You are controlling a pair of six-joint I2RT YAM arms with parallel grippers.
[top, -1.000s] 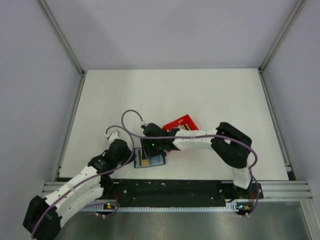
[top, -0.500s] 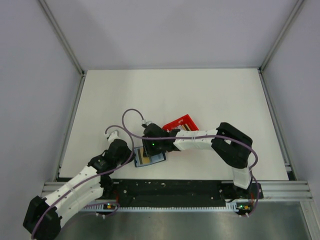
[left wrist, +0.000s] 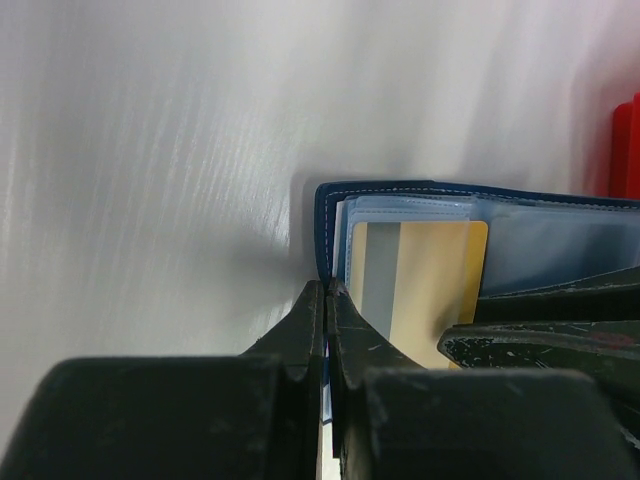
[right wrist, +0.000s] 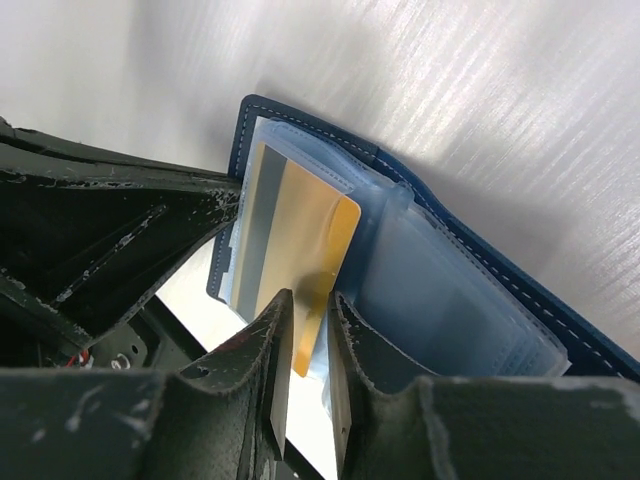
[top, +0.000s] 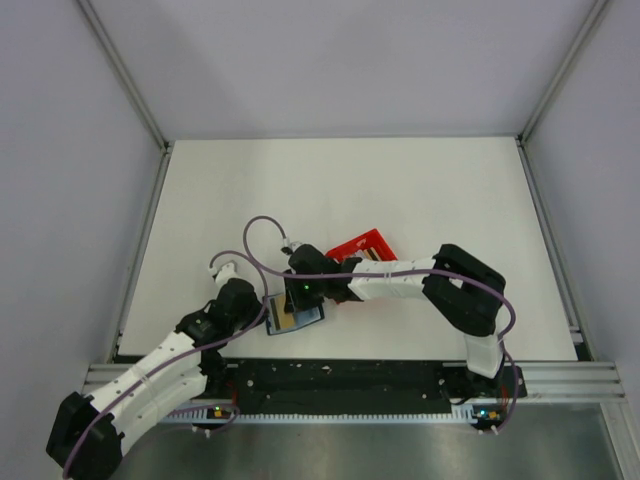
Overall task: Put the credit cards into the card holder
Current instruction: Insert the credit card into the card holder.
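The navy card holder (top: pixel 312 316) lies open near the table's front edge, its light blue pockets facing up (right wrist: pixel 440 300). A tan credit card (right wrist: pixel 300 230) with a grey stripe sits partly in its left pocket and also shows in the left wrist view (left wrist: pixel 425 285). My left gripper (left wrist: pixel 327 290) is shut on the holder's left cover edge (left wrist: pixel 323 215). My right gripper (right wrist: pixel 310 300) stands over the card with its jaws a narrow gap apart and the card's near corner between them. In the top view the left gripper (top: pixel 264 313) and right gripper (top: pixel 297 302) meet over the holder.
A red plastic bin (top: pixel 362 245) stands just behind and to the right of the holder, under the right forearm; its edge shows in the left wrist view (left wrist: pixel 625 150). The metal rail (top: pixel 350 375) runs along the table's near edge, close to the holder.
The card holder has shifted slightly left and turned a little, its right end now higher. The right gripper has stayed over the card. The left arm has barely moved.
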